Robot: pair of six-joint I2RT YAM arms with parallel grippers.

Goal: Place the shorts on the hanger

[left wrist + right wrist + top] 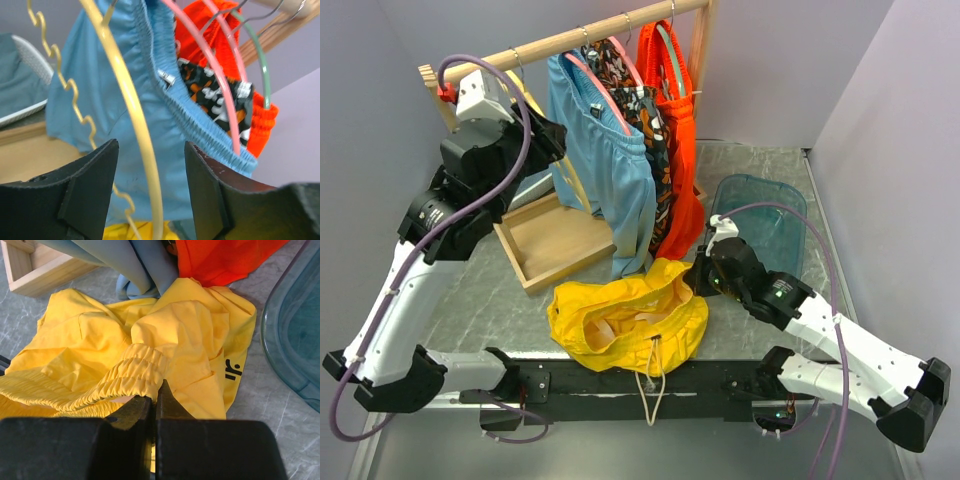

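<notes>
From above, the shorts (625, 315) are lying in a crumpled heap at the near edge of the table (485, 285), with their drawstring (653, 385) hanging over that edge. The right claw (705, 272) is pressing into the heap's far right corner, its fingertips hiding in the fabric. The left claw (552, 140) is reaching up at the far left, well apart from the shorts. It is beside the hanger (576, 185), which is hanging from the rail (570, 40) just left of the blue shorts (605, 150). Only a thin curve of the hanger is showing. A wooden tray (555, 240) is sitting under the rail, and a bin (760, 215) is lying to the right.

In the left wrist view, the left claw (150, 192) is standing wide. One curved arm of the hanger (135, 110) is running down between its fingers (90, 195), and whether it is touching either one cannot be told. The hanger's hook and bar are cut off by the frame. Behind it, the blue shorts (125, 100), a pink hanger (215, 75) and the orange shorts (215, 25) are crowding together. A sliver of the shorts (120, 232) is peeking in at the bottom edge.

In the right wrist view, the right claw (154, 407) is pinching shut on the gathered waistband of the shorts (175, 335), which are spreading away from it on the far side. The dark label (232, 370) is lying just right of the fingertips, its print too folded to read. The tray (30, 270) and the bin (300, 335) are showing only in part.
</notes>
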